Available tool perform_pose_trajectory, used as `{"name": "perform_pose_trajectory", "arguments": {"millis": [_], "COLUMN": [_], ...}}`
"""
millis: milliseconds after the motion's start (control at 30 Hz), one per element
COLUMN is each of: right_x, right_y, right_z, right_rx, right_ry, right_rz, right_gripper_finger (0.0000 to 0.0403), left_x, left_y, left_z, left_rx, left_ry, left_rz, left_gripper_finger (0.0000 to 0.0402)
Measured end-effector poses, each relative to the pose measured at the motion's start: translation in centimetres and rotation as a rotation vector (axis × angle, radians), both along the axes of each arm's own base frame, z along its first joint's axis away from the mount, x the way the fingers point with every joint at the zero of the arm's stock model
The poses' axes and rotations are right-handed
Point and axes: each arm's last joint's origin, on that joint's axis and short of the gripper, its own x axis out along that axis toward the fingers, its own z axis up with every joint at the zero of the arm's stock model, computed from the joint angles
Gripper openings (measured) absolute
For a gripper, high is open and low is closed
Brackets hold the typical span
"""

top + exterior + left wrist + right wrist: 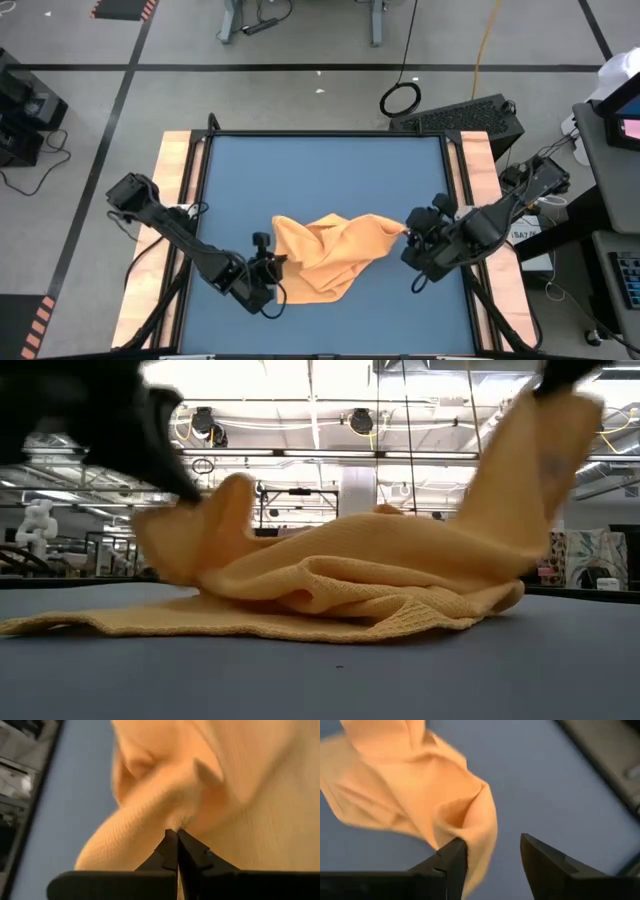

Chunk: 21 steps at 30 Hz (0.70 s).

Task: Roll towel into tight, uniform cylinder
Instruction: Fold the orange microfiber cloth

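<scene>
As seen from above, the towel (330,255) lay crumpled mid-table, its long axis running between the left gripper (268,272) and the right gripper (412,240). At table height, both ends were seen lifted. By the left wrist camera, pressed-together fingers pinching a fold were shown. By the right wrist camera, spread fingers (451,860) were shown, cloth against one.

Around me a grey floor (300,40) crossed by dark tape lines, a coiled cable (400,98) upper centre, a black keyboard (465,115) lower right, my blue tabletop (320,180) mid-frame, bright ceiling lights (300,380) overhead.
</scene>
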Motion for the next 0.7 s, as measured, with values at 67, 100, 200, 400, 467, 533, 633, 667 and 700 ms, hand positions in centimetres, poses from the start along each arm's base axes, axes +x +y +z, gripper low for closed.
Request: {"name": "perform_pose_trajectory", "arguments": {"millis": [67,100,200,400,467,533,633,667,700], "right_x": [-0.4,-0.5,-0.8,0.0,1.2,2.9,6.1,7.3,8.5], "right_y": [0.3,0.4,0.9,3.6,5.3,7.1,9.4,9.8,10.1], "right_z": [-1.7,-2.4,-4.2,-4.9,-4.7,-5.2,-6.7,-7.2,-7.9], "right_rx": [0.051,0.084,0.177,0.122,0.065,-0.004,-0.116,-0.147,-0.179], "right_ry": [0.066,0.098,0.167,-0.096,-0.313,-0.472,-0.608,-0.639,-0.656], "right_rz": [-0.021,-0.031,-0.034,0.161,0.247,0.354,0.469,0.484,0.489], "right_gripper_finger": [0.0179,0.0180,0.0180,0.0180,0.0181,0.0181,0.0188,0.0193,0.0200], "left_x": [0.4,0.6,1.2,2.5,2.7,2.8,2.9,2.9,2.9], "left_y": [0.0,0.0,0.2,0.5,0.6,0.7,0.8,0.8,0.8], "left_z": [1.3,1.9,3.4,4.8,4.8,4.8,4.8,4.8,4.8], "left_rx": [0.005,0.004,-0.007,-0.124,-0.154,-0.165,-0.164,-0.164,-0.167], "left_ry": [-0.027,-0.039,-0.081,-0.085,-0.080,-0.078,-0.071,-0.070,-0.068], "left_rz": [-0.018,-0.025,-0.033,-0.074,-0.087,-0.094,-0.103,-0.103,-0.104], "left_gripper_finger": [0.0002,0.0002,0.0001,0.0001,0.0001,0.0001,0.0000,0.0000,0.0000]}}
